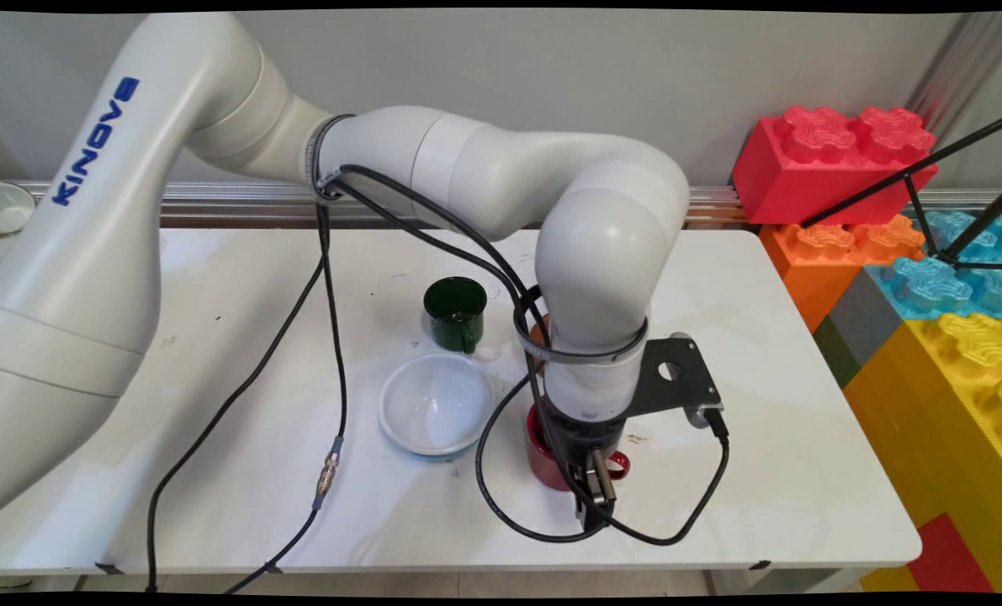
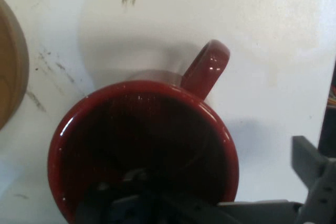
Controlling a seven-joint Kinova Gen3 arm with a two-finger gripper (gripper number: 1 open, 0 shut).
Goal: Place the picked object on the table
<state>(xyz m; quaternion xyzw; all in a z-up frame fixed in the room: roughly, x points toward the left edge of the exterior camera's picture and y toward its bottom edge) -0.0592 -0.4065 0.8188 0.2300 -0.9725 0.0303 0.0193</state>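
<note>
A glossy red mug (image 1: pixel 544 459) stands upright near the table's front edge, its handle (image 1: pixel 619 464) pointing right. My gripper (image 1: pixel 595 497) is lowered onto it from above. In the hand view the red mug (image 2: pixel 142 145) fills the lower half, empty and dark inside, with its handle (image 2: pixel 207 69) pointing up and right. My gripper (image 2: pixel 220 187) is open and straddles the mug's wall. One finger reaches down inside the mug. The other finger (image 2: pixel 311 163) stands outside, with a gap between it and the rim.
A white bowl (image 1: pixel 435 402) lies just left of the red mug, and a dark green mug (image 1: pixel 455 311) stands behind it. A brown round thing (image 1: pixel 538 333) peeks from behind the arm, also seen as a brown rim (image 2: pixel 10 61). Big toy bricks (image 1: pixel 888 252) stack off the table's right edge.
</note>
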